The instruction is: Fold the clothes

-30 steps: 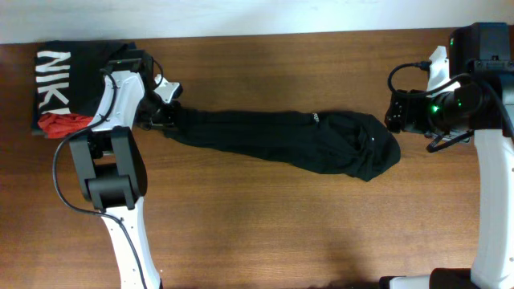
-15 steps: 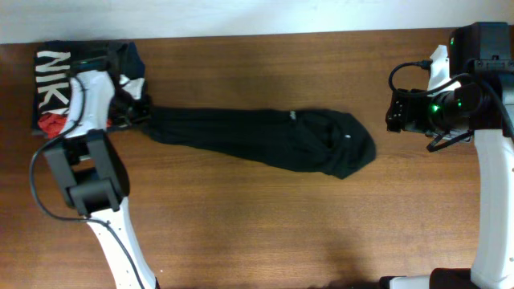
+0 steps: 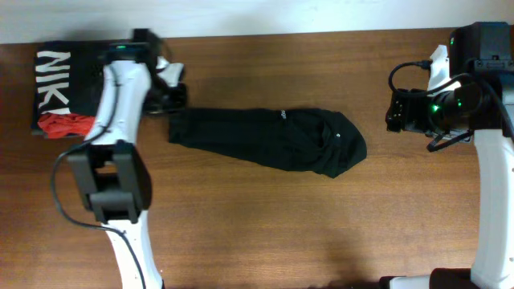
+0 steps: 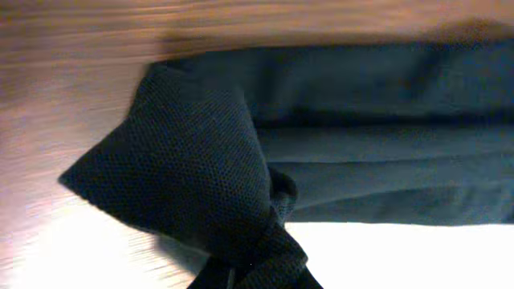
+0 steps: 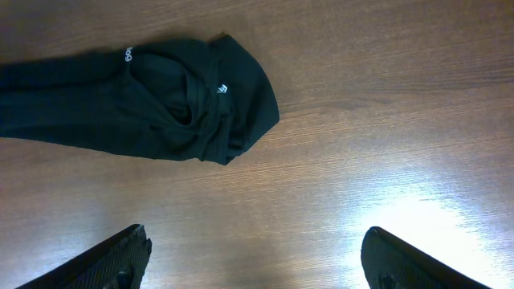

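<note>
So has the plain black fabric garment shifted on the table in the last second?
Yes, leftward: the plain black fabric garment has its rounded end farther from the stationary right gripper, nearer the folded black NIKE shirt.

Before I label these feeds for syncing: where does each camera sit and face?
Overhead: above the table, looking straight down; left arm and right arm show.
Left wrist: close over the black garment's raised corner; no claw fingers visible.
Right wrist: looking down at table and garment; open right claw at the bottom edge.
Shared: overhead and right wrist both show the garment's white logo.
</note>
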Robot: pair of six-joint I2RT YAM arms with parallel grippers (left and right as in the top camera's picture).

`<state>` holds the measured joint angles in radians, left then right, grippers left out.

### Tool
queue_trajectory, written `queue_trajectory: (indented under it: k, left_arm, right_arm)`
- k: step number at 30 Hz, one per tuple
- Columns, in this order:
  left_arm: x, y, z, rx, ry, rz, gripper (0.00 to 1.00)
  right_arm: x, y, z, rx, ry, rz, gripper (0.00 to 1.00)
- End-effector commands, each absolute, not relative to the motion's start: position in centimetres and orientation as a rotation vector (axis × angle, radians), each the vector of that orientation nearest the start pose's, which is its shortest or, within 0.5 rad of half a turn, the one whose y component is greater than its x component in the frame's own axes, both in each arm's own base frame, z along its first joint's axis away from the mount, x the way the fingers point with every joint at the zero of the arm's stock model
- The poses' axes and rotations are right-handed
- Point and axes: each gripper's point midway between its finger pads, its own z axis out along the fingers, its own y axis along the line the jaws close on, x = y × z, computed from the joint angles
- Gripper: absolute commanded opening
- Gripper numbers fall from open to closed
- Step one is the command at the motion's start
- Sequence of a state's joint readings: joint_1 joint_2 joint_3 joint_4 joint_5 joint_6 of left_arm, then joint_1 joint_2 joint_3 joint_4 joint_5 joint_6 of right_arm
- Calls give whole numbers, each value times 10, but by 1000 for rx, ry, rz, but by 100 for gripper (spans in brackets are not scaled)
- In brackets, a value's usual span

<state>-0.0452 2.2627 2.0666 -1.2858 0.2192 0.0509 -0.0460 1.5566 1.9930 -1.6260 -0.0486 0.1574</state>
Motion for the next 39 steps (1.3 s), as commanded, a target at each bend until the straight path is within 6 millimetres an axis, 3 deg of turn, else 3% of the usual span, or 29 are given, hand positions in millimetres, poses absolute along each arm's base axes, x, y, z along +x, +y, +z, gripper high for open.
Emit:
queue_trajectory:
  k: [1, 3, 4, 8, 16, 22, 23, 24, 25, 30, 34, 36, 39]
  left_arm:
    - [459, -104, 108, 303, 2964, -345, 1]
    - [455, -124, 108, 369, 2960, -350, 1]
    - [447, -147, 108, 446, 2956, -351, 1]
    - [437, -175, 108, 541, 2949, -358, 1]
    - [432, -224, 110, 684, 2859, -378, 1]
    - [431, -240, 111, 728, 2826, -386, 2]
    - [430, -241, 111, 731, 2825, -386, 15]
    - [430, -241, 111, 732, 2825, -387, 48]
    - [430, -241, 111, 732, 2825, -387, 98]
    - [431, -240, 111, 729, 2823, -387, 99]
    - [435, -233, 123, 703, 2816, -385, 99]
    - [440, -221, 136, 666, 2810, -382, 99]
    - [451, -189, 164, 566, 2786, -372, 99]
  right_arm:
    - [302, -8, 312, 282, 2728, 78, 88]
    - [302, -8, 312, 282, 2728, 77, 89]
    - [302, -8, 312, 281, 2728, 77, 89]
    - [302, -8, 312, 281, 2728, 77, 89]
    - [302, -8, 312, 281, 2728, 77, 88]
    - [302, -8, 312, 281, 2729, 78, 89]
    - [302, -8, 312, 282, 2730, 78, 89]
    - [301, -8, 312, 282, 2730, 77, 89]
    - [301, -8, 312, 282, 2731, 77, 89]
    - [301, -8, 312, 282, 2731, 78, 89]
    - [300, -8, 309, 284, 2747, 77, 89]
    - [299, -7, 298, 287, 2790, 88, 89]
    - [298, 3, 263, 289, 2883, 160, 89]
